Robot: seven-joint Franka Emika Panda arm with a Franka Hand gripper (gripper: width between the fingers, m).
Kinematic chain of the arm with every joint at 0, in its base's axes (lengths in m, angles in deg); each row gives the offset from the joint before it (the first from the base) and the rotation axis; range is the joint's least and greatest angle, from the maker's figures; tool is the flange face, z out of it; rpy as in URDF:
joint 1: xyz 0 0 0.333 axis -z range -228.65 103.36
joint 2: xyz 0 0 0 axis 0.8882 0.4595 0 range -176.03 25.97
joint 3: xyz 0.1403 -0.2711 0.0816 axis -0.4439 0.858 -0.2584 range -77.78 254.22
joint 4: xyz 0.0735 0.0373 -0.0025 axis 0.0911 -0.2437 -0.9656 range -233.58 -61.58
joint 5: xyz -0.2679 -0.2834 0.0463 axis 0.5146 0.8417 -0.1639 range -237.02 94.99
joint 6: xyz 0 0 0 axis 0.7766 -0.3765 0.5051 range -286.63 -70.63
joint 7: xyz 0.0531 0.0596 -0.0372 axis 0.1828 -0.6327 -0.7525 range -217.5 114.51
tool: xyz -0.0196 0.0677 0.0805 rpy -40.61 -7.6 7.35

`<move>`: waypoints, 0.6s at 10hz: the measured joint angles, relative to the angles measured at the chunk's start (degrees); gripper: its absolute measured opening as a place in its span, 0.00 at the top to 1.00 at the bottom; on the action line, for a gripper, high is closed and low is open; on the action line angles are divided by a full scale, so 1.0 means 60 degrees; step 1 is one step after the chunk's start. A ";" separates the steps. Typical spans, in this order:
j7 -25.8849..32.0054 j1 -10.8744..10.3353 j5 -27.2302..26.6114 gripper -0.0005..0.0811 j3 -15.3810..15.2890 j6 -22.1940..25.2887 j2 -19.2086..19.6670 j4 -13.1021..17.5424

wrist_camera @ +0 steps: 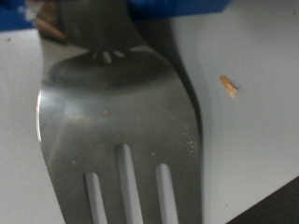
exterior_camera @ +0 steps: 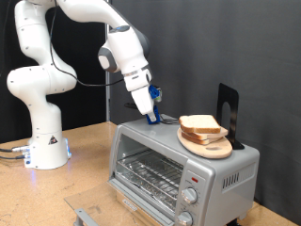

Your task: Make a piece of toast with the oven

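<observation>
The silver-grey oven [exterior_camera: 179, 165] stands on the table with its glass door folded down open and the wire rack [exterior_camera: 146, 172] showing inside. Two slices of toast [exterior_camera: 199, 124] lie stacked on a round wooden board [exterior_camera: 214, 148] on the oven's top. My gripper [exterior_camera: 151, 117] hangs just above the oven top, to the exterior view's left of the toast. It is shut on a metal fork [wrist_camera: 117, 121], whose tines fill the wrist view over the pale oven top [wrist_camera: 252, 131]. The fork does not touch the toast.
A black upright stand [exterior_camera: 229, 108] is behind the board. Two knobs [exterior_camera: 188, 197] and a red light [exterior_camera: 192, 176] are on the oven's front. The arm's white base [exterior_camera: 44, 141] stands at the exterior view's left. A crumb [wrist_camera: 228, 86] lies on the oven top.
</observation>
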 joint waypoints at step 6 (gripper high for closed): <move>-0.0095 0.0027 0.0078 0.41 -0.0050 0.0000 0.0002 0.0010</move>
